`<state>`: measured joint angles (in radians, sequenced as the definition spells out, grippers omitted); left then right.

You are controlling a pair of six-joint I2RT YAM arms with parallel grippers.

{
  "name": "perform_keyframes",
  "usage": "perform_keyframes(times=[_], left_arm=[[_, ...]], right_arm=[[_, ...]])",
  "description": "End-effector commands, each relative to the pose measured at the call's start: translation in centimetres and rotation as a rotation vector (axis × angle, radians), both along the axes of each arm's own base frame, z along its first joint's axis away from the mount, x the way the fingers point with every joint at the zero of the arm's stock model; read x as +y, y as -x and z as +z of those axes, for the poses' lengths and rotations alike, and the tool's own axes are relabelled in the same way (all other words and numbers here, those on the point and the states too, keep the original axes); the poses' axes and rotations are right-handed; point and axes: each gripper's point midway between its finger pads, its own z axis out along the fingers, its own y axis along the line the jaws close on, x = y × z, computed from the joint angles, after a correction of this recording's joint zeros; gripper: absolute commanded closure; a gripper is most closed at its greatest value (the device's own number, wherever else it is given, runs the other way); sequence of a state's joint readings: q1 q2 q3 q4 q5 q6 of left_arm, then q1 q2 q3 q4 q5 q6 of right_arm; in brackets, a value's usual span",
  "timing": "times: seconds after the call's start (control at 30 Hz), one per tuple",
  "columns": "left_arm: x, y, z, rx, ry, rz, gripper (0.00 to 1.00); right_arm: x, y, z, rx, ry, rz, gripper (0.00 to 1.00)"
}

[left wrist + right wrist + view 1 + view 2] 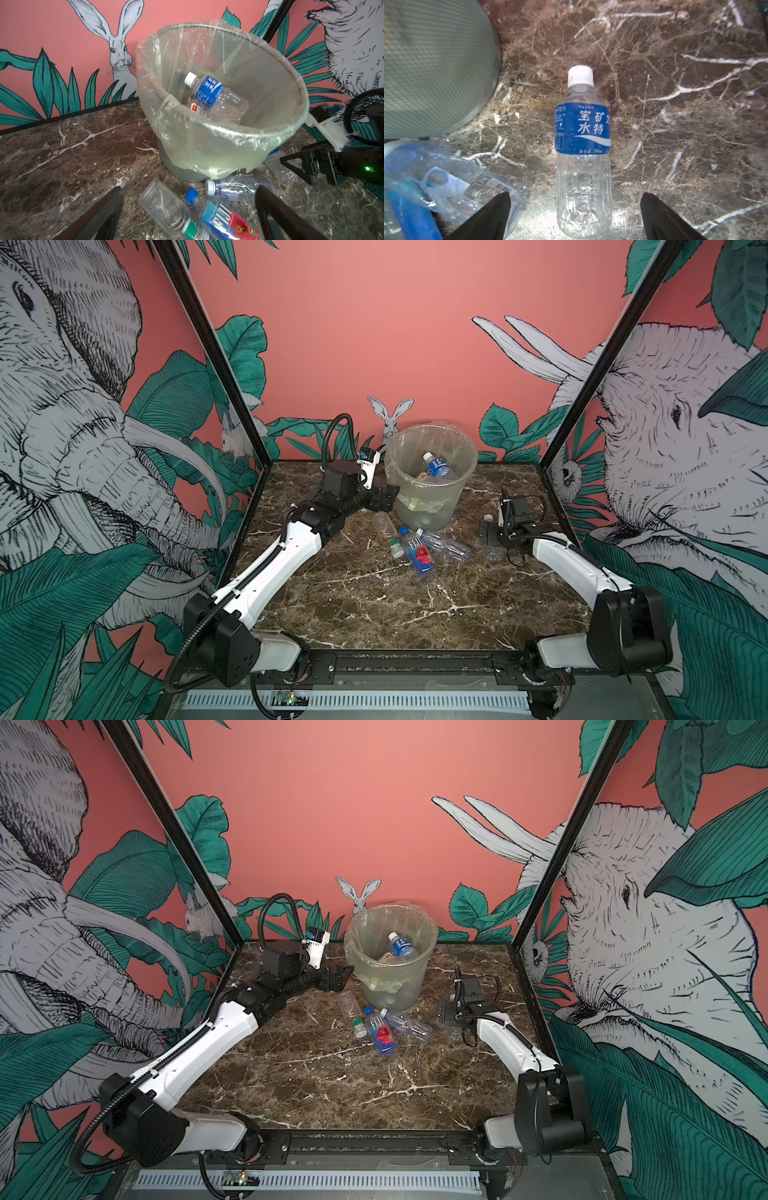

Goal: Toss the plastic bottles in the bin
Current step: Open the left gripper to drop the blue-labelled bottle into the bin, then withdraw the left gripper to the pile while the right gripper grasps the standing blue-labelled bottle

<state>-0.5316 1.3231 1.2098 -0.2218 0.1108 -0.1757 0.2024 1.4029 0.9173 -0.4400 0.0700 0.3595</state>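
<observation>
left end effector point(190, 188) open, empty, w/ bin point(207, 149) just ahead. right end effector point(575, 195) open, empty, blue-label bottle point(582, 128) lying on table point(685, 135) right under it.

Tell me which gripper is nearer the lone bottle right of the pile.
Right. The right gripper hangs open straight over that bottle; the left gripper is beyond the pile, by the bin's left side.

Robot test cell, lab-type: marble-look tabletop point(374, 593) boxed by jungle-mural panels point(374, 323) behind & beside it, black frame posts point(219, 364), 2 robot arms point(266, 572) on rail point(415, 660) at its front edge.
</observation>
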Motion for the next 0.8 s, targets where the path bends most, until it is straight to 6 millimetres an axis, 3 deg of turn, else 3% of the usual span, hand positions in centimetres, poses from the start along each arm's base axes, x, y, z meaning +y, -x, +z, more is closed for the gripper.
perform_keyframes(times=[0.0, 0.4, 0.77], left_arm=[[0.9, 0.7, -0.5, 0.003, 0.02, 0.026, 0.01], [2.1, 2.7, -8.1, 0.157, -0.028, 0.043, 0.01], [2.3, 3.6, -12.3, 0.25, -0.07, 0.036, 0.01]], right_arm=[[0.0, -0.7, 0.1, 0.007, -0.002, -0.004, 0.0], [-0.2, -1.7, -2.8, 0.089, 0.025, -0.009, 0.02], [-0.5, -2.3, -5.1, 0.153, 0.057, -0.016, 0.07]])
